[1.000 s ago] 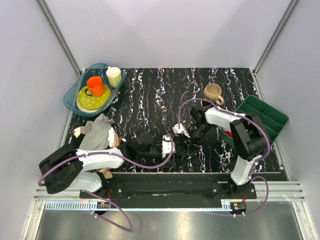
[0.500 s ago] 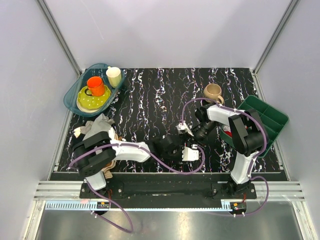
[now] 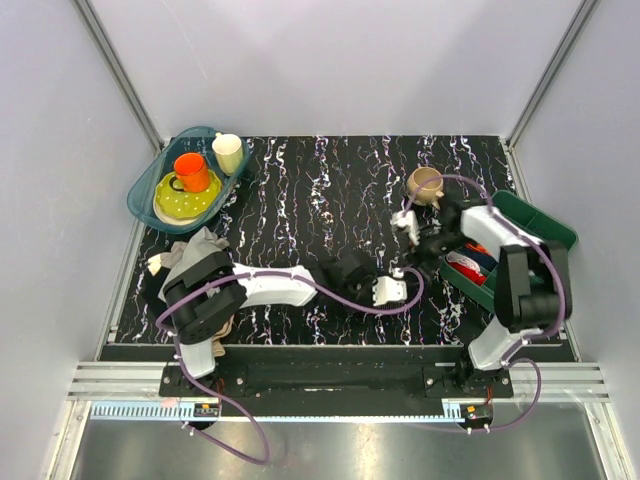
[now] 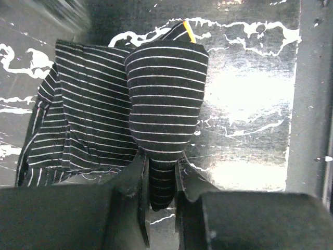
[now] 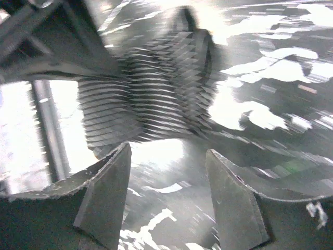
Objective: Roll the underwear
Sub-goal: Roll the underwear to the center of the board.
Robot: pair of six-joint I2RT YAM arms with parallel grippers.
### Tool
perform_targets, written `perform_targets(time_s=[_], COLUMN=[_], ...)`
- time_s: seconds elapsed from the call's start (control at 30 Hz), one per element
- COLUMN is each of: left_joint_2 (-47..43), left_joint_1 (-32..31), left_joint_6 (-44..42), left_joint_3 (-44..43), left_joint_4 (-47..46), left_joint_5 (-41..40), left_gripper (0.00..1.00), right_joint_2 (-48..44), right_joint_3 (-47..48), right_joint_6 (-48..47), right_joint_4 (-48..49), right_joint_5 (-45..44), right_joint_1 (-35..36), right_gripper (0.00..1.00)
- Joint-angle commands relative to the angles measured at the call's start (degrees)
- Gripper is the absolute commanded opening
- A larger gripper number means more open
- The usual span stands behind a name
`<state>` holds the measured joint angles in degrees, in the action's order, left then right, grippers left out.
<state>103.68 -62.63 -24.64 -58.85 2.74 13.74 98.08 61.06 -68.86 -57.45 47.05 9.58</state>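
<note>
The underwear [image 4: 156, 99] is black with thin pale stripes and lies bunched on the dark marbled table. In the top view it is a dark lump [image 3: 350, 268] at the middle front. My left gripper [image 4: 158, 179] is shut on a folded lobe of it, and the fabric runs between both fingers. The left gripper [image 3: 368, 282] reaches across from the left. My right gripper [image 5: 166, 192] is open and empty, a short way off the underwear [image 5: 151, 99], which is blurred there. In the top view the right gripper [image 3: 412, 248] sits to the right of the cloth.
A pile of grey and beige clothes [image 3: 195, 262] lies at the left front. A teal tray [image 3: 145, 195] holds an orange cup, a yellow plate and a cream cup. A tan mug [image 3: 425, 183] stands behind the right gripper. A green bin [image 3: 535, 225] at the right holds rolled cloths.
My left arm has stretched right and away, carrying the underwear fold with it. My right gripper has pulled back to the right, off the cloth, toward the mug and green bin.
</note>
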Motion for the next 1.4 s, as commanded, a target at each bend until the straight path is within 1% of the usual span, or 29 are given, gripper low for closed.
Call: perform_targets(time_s=[0.0, 0.07, 0.17, 0.2, 0.23, 0.27, 0.3, 0.33, 0.37, 0.4, 0.43, 0.47, 0.5, 0.53, 0.6, 0.7, 0.77, 0.8, 0.9, 1.0, 1.03, 1.07, 1.13, 1.17, 1.2, 1.23, 1.27, 1.3, 1.37], left_joint_2=[2.9, 5.6, 10.6, 12.1, 13.6, 17.0, 18.7, 20.6, 23.9, 25.5, 27.1, 29.5, 30.3, 30.9, 31.7, 31.8, 31.8, 31.8, 31.7, 30.4, 28.6, 27.3, 22.5, 20.7, 16.1, 13.7, 11.3, 6.8, 2.8], left_joint_1=[4.3, 7.5, 11.1, 11.9, 12.7, 14.3, 15.2, 16.0, 17.4, 18.0, 18.5, 19.3, 19.6, 19.7, 19.8, 19.8, 19.7, 19.8, 19.8, 19.9, 20.0, 20.1, 20.4, 20.6, 20.6, 20.7, 20.7, 20.7, 20.9], left_joint_6=[6.2, 8.1, 10.7, 11.6, 12.4, 13.9, 15.9, 16.6, 17.9, 19.4, 19.8, 20.2, 21.0, 21.6, 22.6, 24.5, 24.5, 26.6, 28.2, 30.2, 30.9, 31.7, 34.0, 34.5, 34.7, 34.5, 34.1, 33.8, 33.0], left_joint_3=[-3.5, -7.2, -12.5, -14.0, -15.8, -17.2, -20.5, -21.7, -22.9, -25.5, -26.7, -27.8, -28.5, -29.6, -30.4, -31.6, -32.3, -32.6, -32.6, -31.6, -30.9, -28.8, -26.5, -25.2, -22.0, -19.7, -17.7, -13.0, -8.8], left_joint_4=[10.3, 14.7, 20.9, 22.5, 25.7, 26.9, 28.1, 30.4, 31.0, 31.9, 33.8, 34.4, 34.9, 35.1, 35.1, 34.1, 33.6, 33.1, 31.5, 28.7, 27.3, 25.6, 20.2, 18.4, 14.1, 11.8, 7.6, 5.7, 0.3], left_joint_5=[12.2, 19.0, 26.9, 28.7, 30.4, 32.6, 34.0, 35.8, 38.6, 39.4, 39.9, 40.4, 40.1, 39.7, 39.5, 38.6, 38.1, 37.9, 37.1, 36.0, 34.4, 33.6, 31.3, 30.2, 29.1, 27.2, 26.1, 23.5, 21.0], left_gripper=[0.0, 0.0, 0.04, 0.05, 0.06, 0.09, 0.11, 0.12, 0.14, 0.15, 0.14, 0.14, 0.14, 0.14, 0.15, 0.18, 0.2, 0.2, 0.25, 0.29, 0.32, 0.34, 0.37, 0.42, 0.44, 0.46, 0.52, 0.55, 0.58], right_joint_2=[-10.8, -13.6, -19.8, -23.0, -24.6, -26.1, -29.0, -30.3, -31.6, -34.2, -35.3, -36.5, -38.2, -38.9, -39.5, -36.4, -33.6, -32.7, -28.8, -24.9, -23.9, -22.4, -21.2, -20.4, -20.1, -19.9, -19.4, -19.1, -17.8], right_joint_3=[1.1, 1.0, -1.0, -1.9, -4.1, -5.5, -6.9, -10.4, -12.3, -14.1, -17.6, -19.1, -20.7, -23.5, -25.5, -26.4, -27.1, -27.6, -28.5, -28.2, -28.0, -27.8, -27.3, -27.1, -26.8, -26.6, -26.2, -25.0, -23.4], right_joint_6=[6.3, 6.1, 1.9, -3.5, -7.3, -11.9, -20.4, -24.4, -27.7, -30.5, -30.0, -28.5, -24.5, -23.0, -19.8, -18.1, -18.2, -18.4, -17.5, -15.5, -14.8, -13.8, -12.6, -11.7, -11.4, -11.1, -10.3, -9.9, -8.4], right_joint_4=[9.5, 9.7, 8.2, 7.2, 3.8, 1.6, -0.3, -2.6, -2.9, -2.2, 1.5, 4.3, 7.5, 13.5, 18.8, 27.0, 29.1, 30.5, 33.6, 33.9, 33.8, 33.6, 33.2, 32.9, 32.4, 32.0, 31.4, 29.8, 26.4], right_joint_5=[1.3, 2.1, 2.8, 3.2, 4.9, 5.8, 6.6, 8.1, 8.5, 8.4, 6.5, 4.5, 2.3, -1.7, -4.2, -6.8, -9.6, -11.5, -15.4, -17.4, -17.8, -18.0, -19.1, -19.3, -19.3, -19.1, -18.7, -17.7, -16.1], right_joint_1=[-9.3, -12.6, -13.7, -13.7, -13.7, -13.6, -13.6, -13.6, -13.0, -12.2, -10.7, -6.0, -3.2, -0.8, 4.3, 8.2, 10.3, 12.4, 15.9, 17.3, 17.6, 17.6, 17.6, 17.6, 17.6, 17.6, 17.6, 17.5, 17.4], right_gripper=[0.68, 0.69, 0.7, 0.7, 0.71, 0.75, 0.78, 0.82, 0.9, 0.93, 0.95, 0.95, 0.95, 0.95, 0.95, 0.95, 0.95, 0.94, 0.89, 0.71, 0.64, 0.51, 0.4, 0.35, 0.34, 0.33, 0.32, 0.32, 0.32])
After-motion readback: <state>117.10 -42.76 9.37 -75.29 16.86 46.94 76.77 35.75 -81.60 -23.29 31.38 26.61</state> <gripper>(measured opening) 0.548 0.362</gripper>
